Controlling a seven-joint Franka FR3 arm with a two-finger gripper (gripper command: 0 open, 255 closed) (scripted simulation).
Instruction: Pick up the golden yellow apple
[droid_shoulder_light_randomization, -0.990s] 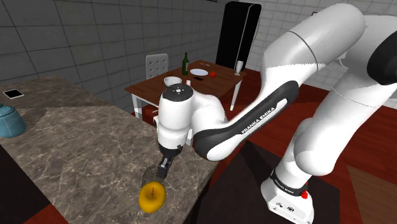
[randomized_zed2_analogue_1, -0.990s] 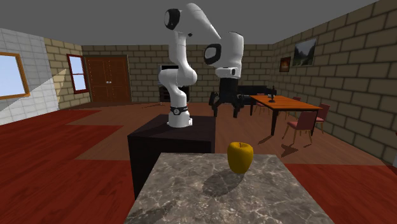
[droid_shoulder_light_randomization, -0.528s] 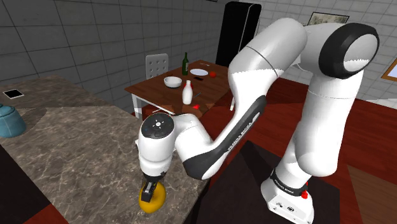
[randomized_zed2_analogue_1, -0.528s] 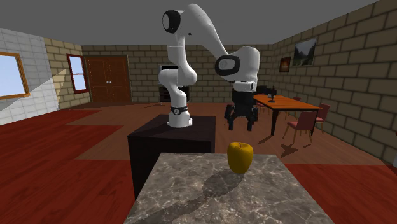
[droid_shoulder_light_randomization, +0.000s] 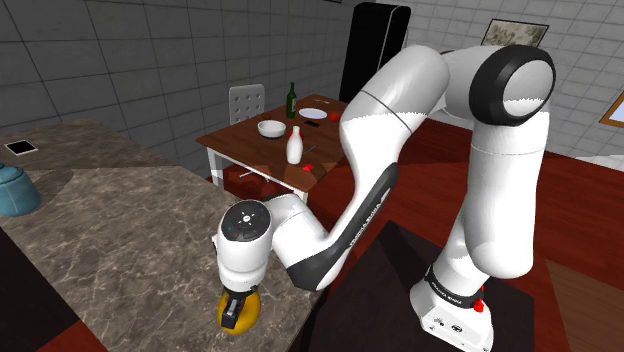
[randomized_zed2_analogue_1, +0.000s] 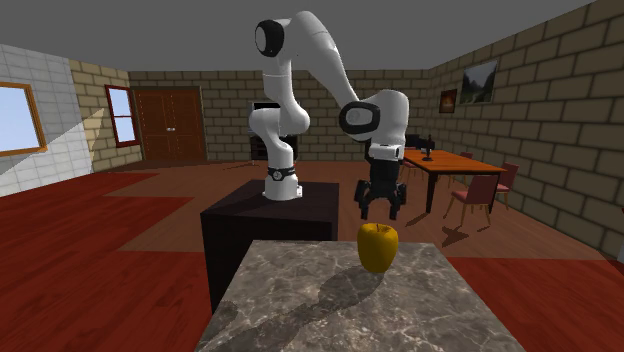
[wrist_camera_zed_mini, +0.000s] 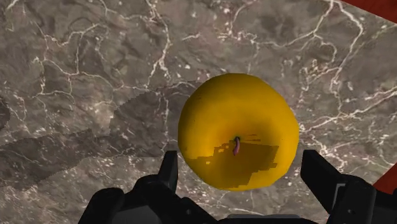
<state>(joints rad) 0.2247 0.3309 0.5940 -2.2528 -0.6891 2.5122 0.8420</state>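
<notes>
Beside the fruit: bare marble countertop (randomized_zed2_analogue_1: 300, 310) lies on every side of the yellow apple (randomized_zed2_analogue_1: 378, 247).
Above it: the gripper (randomized_zed2_analogue_1: 380, 212) hangs just over it, its 2 fingers spread wider than the apple.
Near edge: the apple sits close to the counter's edge, and the dark stand (droid_shoulder_light_randomization: 400, 270) is just beyond.
Far obstacle: a teal pot (droid_shoulder_light_randomization: 15, 190), well apart at the shoulder view's left.

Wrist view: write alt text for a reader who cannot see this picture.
A golden yellow apple, stem up, sits on a dark marbled counter. The black gripper is open, with one finger on each side of the fruit.
</notes>
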